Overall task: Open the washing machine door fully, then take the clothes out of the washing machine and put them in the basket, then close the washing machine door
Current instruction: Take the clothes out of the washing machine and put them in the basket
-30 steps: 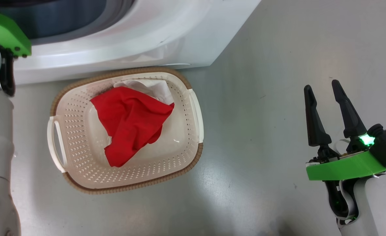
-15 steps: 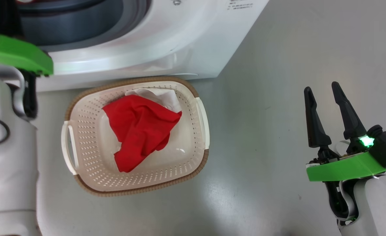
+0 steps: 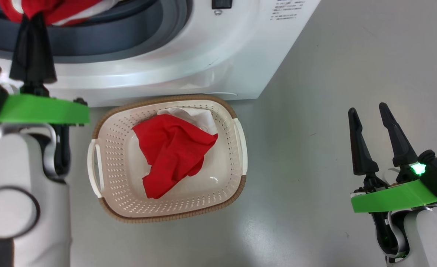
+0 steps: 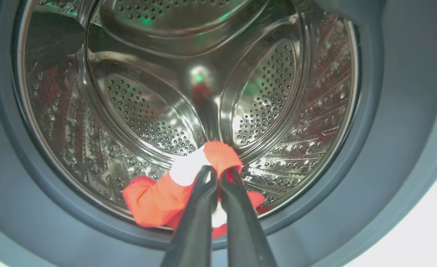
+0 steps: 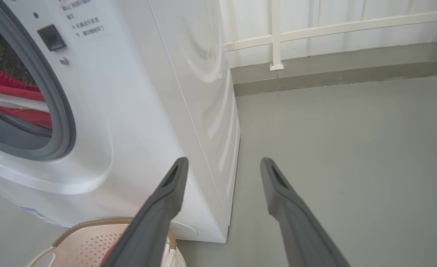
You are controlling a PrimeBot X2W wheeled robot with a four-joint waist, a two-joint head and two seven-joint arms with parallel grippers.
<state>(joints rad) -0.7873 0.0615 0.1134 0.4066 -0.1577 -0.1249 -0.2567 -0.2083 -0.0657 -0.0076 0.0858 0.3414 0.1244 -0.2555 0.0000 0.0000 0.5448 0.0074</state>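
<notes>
Left wrist view gives you the clearest look: the left gripper is clamped on a red garment with a white patch, at the lower lip of the drum, just inside the grey rubber ring. Its fingers are pressed together with cloth bunched around their tips, and the garment drapes onto the ring's bottom edge (how far it trails below, you cannot tell from here). Head view shows you the washing machine with its mouth open at the top, and the same red and white cloth at the left gripper's tips. The basket sits on the floor just in front of the machine's base. Another red garment lies crumpled inside it, with white fabric showing at its far edge. Your right gripper hovers over the floor well to the right of the basket, fingers spread apart and holding nothing.
</notes>
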